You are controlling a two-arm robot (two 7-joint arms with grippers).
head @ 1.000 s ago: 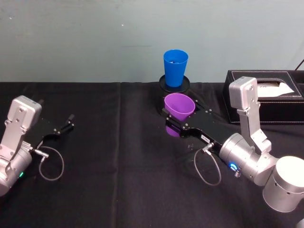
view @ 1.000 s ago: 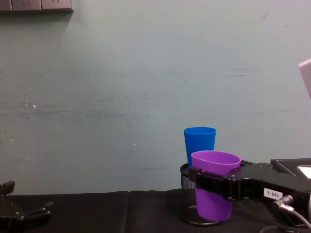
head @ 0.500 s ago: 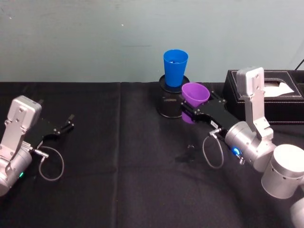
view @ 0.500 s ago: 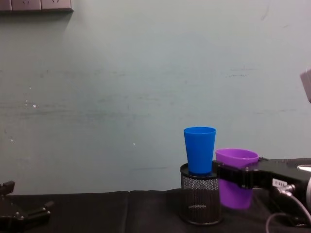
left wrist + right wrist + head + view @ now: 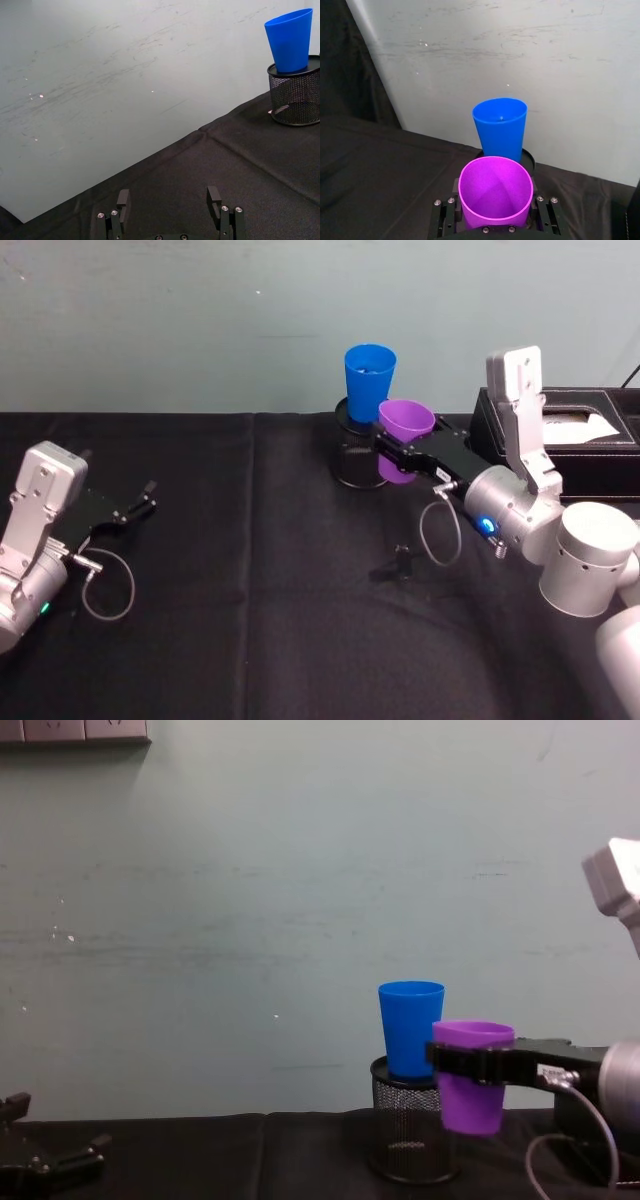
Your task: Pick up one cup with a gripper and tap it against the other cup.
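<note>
Left gripper parked well left of the blue cup, jaws open. Right gripper, jaws clamped on the purple cup, has carried it up to just right of the blue cup; contact unconfirmed, tap judged imminent

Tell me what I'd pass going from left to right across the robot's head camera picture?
Left claw, open and parked → blue cup → purple cup, gripped by the right claw → black box.
</note>
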